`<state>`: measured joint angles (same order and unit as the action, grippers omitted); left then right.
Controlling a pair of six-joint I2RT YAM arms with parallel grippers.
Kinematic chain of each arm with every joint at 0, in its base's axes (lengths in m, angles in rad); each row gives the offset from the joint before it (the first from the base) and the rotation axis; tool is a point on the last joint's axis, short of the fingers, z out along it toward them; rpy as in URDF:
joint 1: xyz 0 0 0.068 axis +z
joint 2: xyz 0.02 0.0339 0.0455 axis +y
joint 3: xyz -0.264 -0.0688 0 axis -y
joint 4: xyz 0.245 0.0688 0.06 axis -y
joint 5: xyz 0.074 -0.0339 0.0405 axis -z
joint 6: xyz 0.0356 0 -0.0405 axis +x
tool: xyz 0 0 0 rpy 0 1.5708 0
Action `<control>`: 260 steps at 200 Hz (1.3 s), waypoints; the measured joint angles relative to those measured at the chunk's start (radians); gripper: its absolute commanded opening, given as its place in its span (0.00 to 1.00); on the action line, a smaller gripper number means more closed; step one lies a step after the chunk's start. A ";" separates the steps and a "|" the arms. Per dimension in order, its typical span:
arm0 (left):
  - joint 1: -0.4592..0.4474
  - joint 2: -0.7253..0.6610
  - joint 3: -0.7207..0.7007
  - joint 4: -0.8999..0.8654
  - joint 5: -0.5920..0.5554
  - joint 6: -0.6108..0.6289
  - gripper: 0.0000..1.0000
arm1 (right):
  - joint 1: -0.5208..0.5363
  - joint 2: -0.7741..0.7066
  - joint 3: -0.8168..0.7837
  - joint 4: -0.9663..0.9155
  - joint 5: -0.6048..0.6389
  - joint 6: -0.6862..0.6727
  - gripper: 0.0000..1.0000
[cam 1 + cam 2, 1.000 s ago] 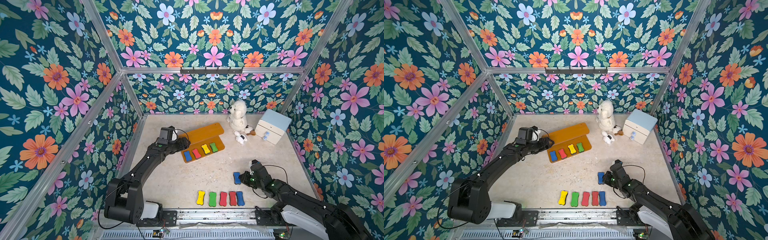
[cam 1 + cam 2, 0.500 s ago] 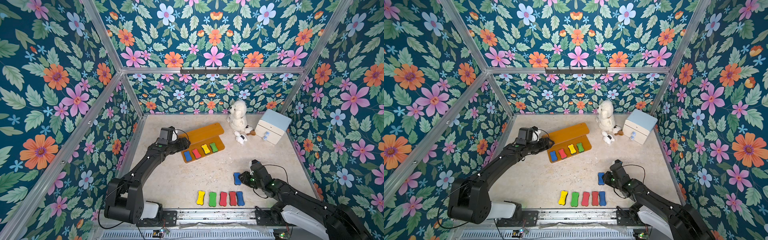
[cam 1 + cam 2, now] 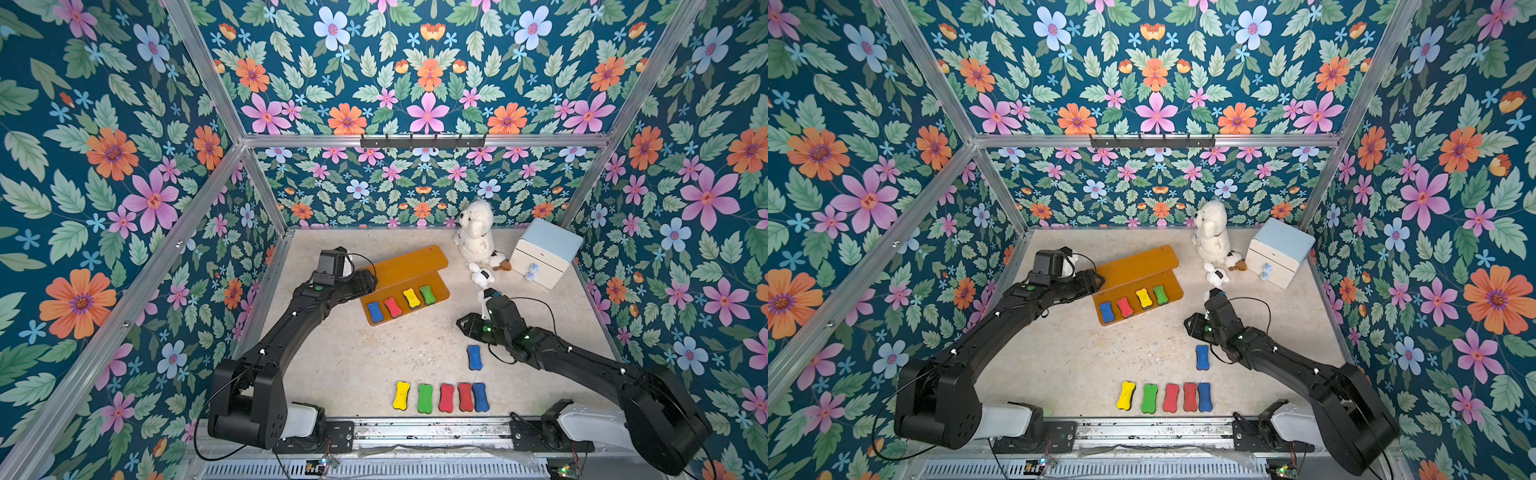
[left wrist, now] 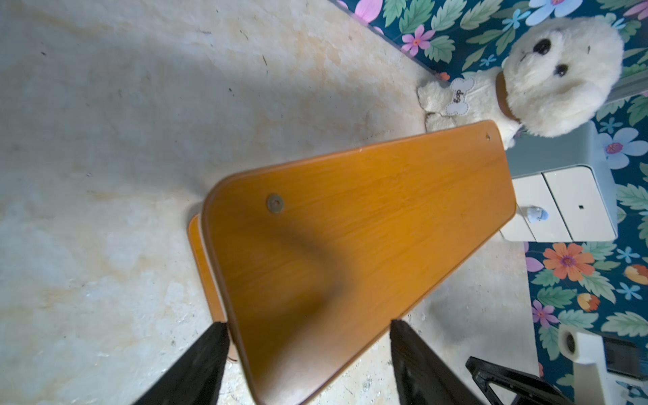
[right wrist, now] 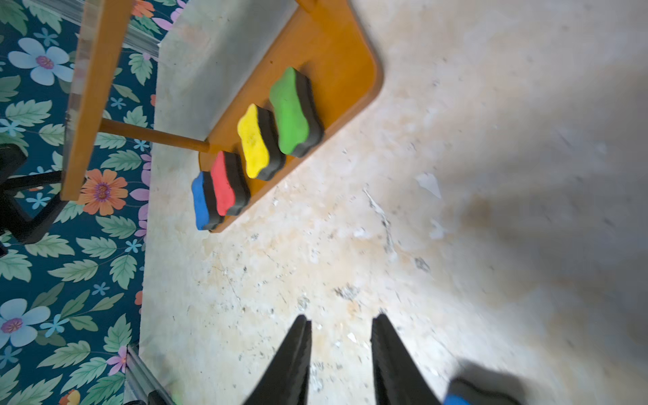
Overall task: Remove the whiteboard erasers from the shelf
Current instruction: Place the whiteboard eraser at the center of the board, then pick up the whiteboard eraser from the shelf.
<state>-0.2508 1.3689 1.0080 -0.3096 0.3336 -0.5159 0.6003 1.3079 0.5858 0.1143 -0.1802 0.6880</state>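
Foam on a dark felt base: the whiteboard erasers [image 5: 254, 142] should be light, soft and a little springy, I think, neither fragile nor slippery. Four lie on the lower tier of the shelf [image 3: 415, 266], close side by side: the blue one [image 3: 375, 312], the red one [image 3: 392, 306], the yellow one [image 3: 410, 298] and the green one [image 3: 427, 294]. Six others are off it on the table [image 3: 353, 361]: a row of five [image 3: 446, 397] near the front edge and a lone blue eraser [image 3: 473, 357] just beyond that row.

The right gripper [image 5: 341, 317] hangs empty over bare table between the shelf and the lone blue eraser, with its jaws partly apart. The left gripper [image 4: 306, 322] has its jaws wide on either side of the upper board's end; whether they press it, I cannot tell.

The best hold is probably across the narrow waist of the bone shape, from above, with a mild squeeze. The green one at the free end seems easiest to take, because the others leave little room for fingers.
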 measured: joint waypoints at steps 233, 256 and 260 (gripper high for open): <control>0.030 0.097 0.053 -0.034 -0.079 0.071 0.61 | -0.124 0.587 0.309 0.443 -0.243 0.011 0.34; 0.030 0.092 0.047 -0.027 -0.073 0.069 0.61 | -0.124 0.605 0.313 0.450 -0.238 0.022 0.34; 0.030 0.091 0.045 -0.027 -0.072 0.069 0.61 | -0.123 0.608 0.315 0.450 -0.237 0.022 0.34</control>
<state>-0.2207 1.4601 1.0531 -0.3367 0.2619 -0.4465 0.4774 1.9160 0.9005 0.5644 -0.4168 0.7097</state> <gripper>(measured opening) 0.609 0.336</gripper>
